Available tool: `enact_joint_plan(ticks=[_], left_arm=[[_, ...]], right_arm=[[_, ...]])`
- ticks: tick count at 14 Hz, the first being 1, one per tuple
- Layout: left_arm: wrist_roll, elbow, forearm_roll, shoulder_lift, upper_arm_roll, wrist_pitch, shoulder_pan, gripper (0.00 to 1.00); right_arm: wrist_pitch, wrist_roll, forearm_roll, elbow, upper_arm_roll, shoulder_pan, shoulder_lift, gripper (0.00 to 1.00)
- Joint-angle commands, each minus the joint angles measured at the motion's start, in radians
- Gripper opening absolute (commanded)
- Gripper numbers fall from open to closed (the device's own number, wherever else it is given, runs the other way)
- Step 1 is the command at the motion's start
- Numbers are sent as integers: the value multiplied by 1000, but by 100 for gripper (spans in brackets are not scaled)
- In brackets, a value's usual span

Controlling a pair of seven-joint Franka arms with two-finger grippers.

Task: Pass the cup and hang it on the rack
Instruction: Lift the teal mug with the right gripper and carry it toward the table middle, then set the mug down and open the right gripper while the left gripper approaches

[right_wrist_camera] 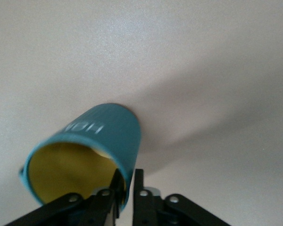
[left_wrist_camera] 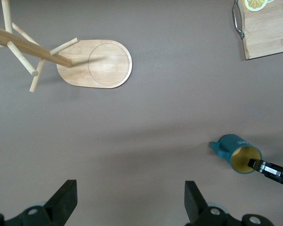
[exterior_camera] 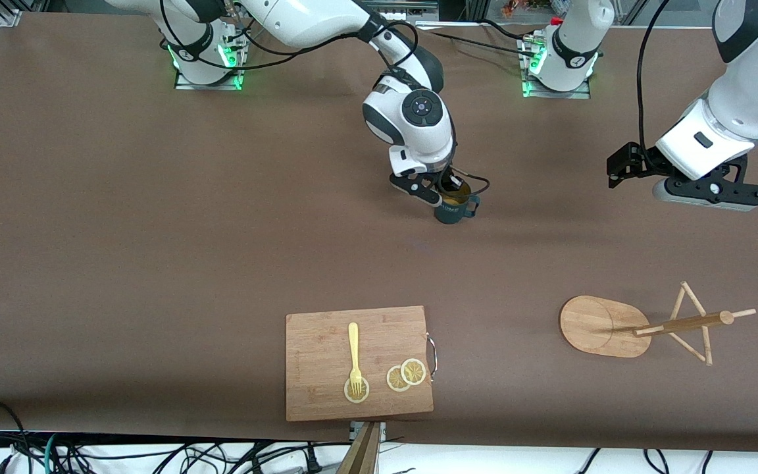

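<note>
The dark teal cup [exterior_camera: 453, 209] with a yellowish inside is in the middle of the table, tilted in the right wrist view [right_wrist_camera: 108, 136]. My right gripper [exterior_camera: 448, 191] is shut on its rim wall, one finger inside and one outside [right_wrist_camera: 127, 176]. The cup [left_wrist_camera: 238, 153] and the right gripper's fingers [left_wrist_camera: 269, 168] also show in the left wrist view. The bamboo rack [exterior_camera: 606, 326] stands nearer the front camera, toward the left arm's end; its post and pegs [left_wrist_camera: 23, 44] show in the left wrist view. My left gripper [exterior_camera: 618, 168] is open and empty [left_wrist_camera: 130, 193] in the air over bare table.
A wooden cutting board [exterior_camera: 326, 382] with a metal handle lies at the table's front edge, carrying a yellow fork [exterior_camera: 354, 349] and lemon slices [exterior_camera: 406, 375]. Its corner shows in the left wrist view [left_wrist_camera: 271, 35]. Brown table surface lies between the cup and the rack.
</note>
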Motion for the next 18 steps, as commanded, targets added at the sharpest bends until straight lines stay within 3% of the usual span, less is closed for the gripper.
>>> enact_joint_plan(ticks=[1, 3, 7, 12, 15, 18], left_arm=[[23, 30, -23, 14, 0, -12, 7, 100], [25, 31, -23, 15, 0, -12, 4, 100], [22, 82, -25, 72, 0, -23, 2, 100], [58, 81, -202, 119, -4, -112, -1, 100], [266, 82, -266, 190, -10, -101, -14, 100], [544, 79, -377, 265, -13, -80, -22, 100]], right_arm=[[-8, 0, -2, 36, -10, 8, 10, 100], [-18, -5, -4, 68, -9, 2, 9, 100], [-188, -121, -2, 148, -12, -35, -10, 100], [-333, -395, 0, 150, -13, -142, -95, 100], [-434, -572, -8, 150, -36, -205, -133, 100], [-550, -817, -36, 148, -113, -234, -184, 100]])
